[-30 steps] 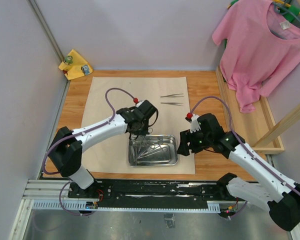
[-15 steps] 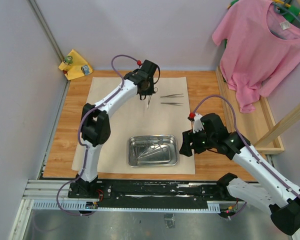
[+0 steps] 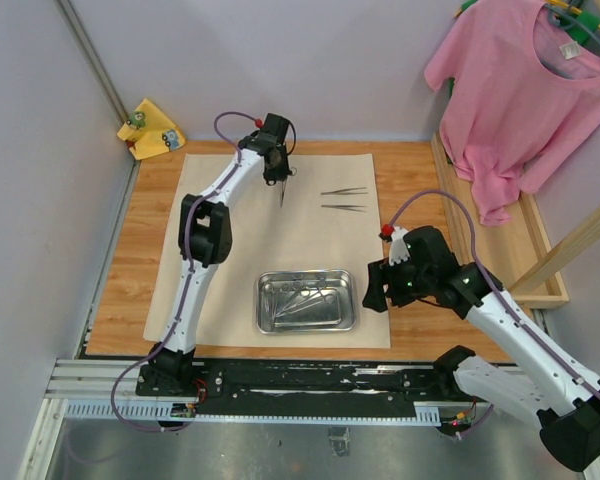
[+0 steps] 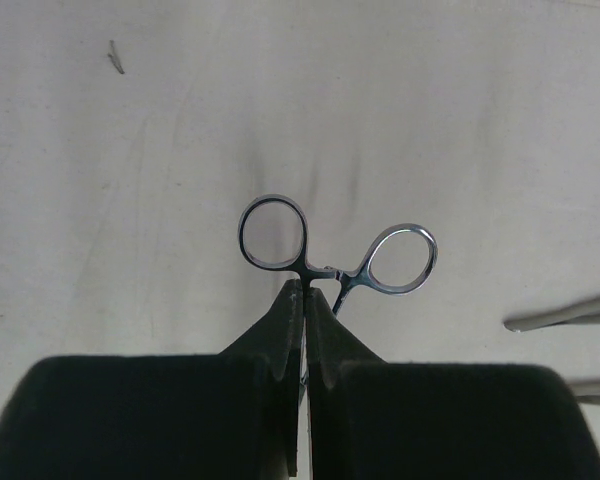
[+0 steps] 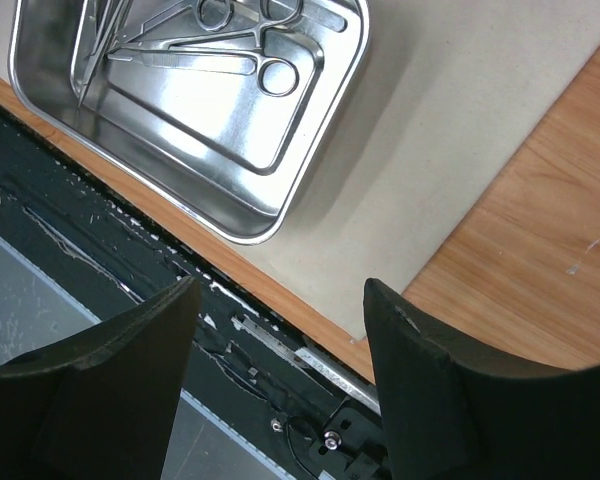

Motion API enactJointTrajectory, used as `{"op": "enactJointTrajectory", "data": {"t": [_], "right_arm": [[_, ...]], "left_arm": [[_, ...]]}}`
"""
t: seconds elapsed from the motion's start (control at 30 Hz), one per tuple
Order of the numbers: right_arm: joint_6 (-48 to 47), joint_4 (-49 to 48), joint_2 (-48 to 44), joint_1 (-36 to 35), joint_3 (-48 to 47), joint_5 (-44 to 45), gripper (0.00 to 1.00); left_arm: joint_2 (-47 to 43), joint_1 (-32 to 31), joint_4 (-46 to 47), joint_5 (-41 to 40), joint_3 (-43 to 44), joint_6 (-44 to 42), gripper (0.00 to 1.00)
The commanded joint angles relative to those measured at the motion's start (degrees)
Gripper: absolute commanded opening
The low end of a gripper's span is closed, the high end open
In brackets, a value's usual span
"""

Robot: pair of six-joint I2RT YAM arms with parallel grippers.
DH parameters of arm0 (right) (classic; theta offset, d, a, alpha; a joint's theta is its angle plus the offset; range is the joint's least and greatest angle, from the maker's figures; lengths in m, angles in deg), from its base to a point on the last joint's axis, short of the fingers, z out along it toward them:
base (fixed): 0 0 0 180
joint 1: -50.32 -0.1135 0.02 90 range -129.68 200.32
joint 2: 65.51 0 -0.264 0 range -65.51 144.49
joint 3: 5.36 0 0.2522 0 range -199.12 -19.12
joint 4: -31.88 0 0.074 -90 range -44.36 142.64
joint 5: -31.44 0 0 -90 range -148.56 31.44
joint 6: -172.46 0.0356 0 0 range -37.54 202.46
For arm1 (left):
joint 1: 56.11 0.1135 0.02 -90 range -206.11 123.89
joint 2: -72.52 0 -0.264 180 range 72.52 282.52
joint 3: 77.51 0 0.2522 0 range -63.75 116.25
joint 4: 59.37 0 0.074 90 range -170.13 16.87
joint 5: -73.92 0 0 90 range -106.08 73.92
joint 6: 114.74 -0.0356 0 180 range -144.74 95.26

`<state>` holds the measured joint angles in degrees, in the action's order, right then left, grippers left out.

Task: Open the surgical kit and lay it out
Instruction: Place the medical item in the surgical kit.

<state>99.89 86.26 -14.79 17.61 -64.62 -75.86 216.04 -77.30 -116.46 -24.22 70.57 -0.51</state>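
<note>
— Since a second ago our left gripper (image 3: 279, 178) has swung away from the steel tray (image 3: 263, 300) to the far part of the beige cloth wrap (image 3: 220, 270), left of the two tweezers (image 3: 344, 192). Our right gripper (image 3: 377, 290) has barely shifted.

— What do we hold on the left?

— One ring-handled forceps (image 4: 335, 268). Our jaws are pressed together on it right at the base of the rings, which stick out beyond the fingertips above the cloth.

— Does it touch the cloth?

— We cannot tell. Our own fingers (image 4: 270, 340) hide its shanks and tips in the wrist view. From above it is only a thin dark sliver under the gripper.

— And further right?

— The tweezers lie side by side on the cloth, a little apart; our left wrist view cuts them off at its right edge. The tray sits on the near part of the cloth. Other forceps (image 5: 235, 45) and slim steel pieces lie crossed in it. We cannot count them, since the right wrist view crops the tray's far side.

— And our right gripper?

— Its jaws stand spread, holding nothing, just right of the tray over the cloth's near right corner.
</note>
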Motion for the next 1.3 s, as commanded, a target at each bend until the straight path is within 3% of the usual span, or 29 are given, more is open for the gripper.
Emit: {"op": "enactJointTrajectory", "data": {"t": [0.0, 0.33, 0.67, 0.83, 1.07, 1.27], "right_arm": [[-1.2, 0.1, 0.6, 1.5, -1.3, 1.0, 0.68], [-1.5, -0.5, 1.0, 2.3, -0.8, 0.1, 0.68], [-1.7, -0.7, 1.0, 2.8, -0.6, -0.5, 0.68], [-1.7, -0.8, 1.0, 3.0, -0.6, -0.7, 0.68], [-1.1, -0.9, 0.3, 3.2, -0.8, -1.9, 0.69], [0.5, -0.9, -2.0, 3.2, -0.5, -2.9, 0.69]], "left_arm": [[1.9, -0.6, 2.7, 4.7, 3.1, 0.0, 0.01], [4.3, -0.5, 3.6, 4.8, 2.5, 0.1, 0.02], [3.7, 0.0, 5.0, 4.4, 1.5, 0.2, 0.22], [2.4, 0.2, 4.9, 4.9, 0.8, 0.8, 0.23], [-10.7, -1.5, 4.8, 5.3, -9.2, 0.3, 0.32], [-29.6, -9.8, 4.8, 1.4, -29.0, -2.6, 0.45]]}}
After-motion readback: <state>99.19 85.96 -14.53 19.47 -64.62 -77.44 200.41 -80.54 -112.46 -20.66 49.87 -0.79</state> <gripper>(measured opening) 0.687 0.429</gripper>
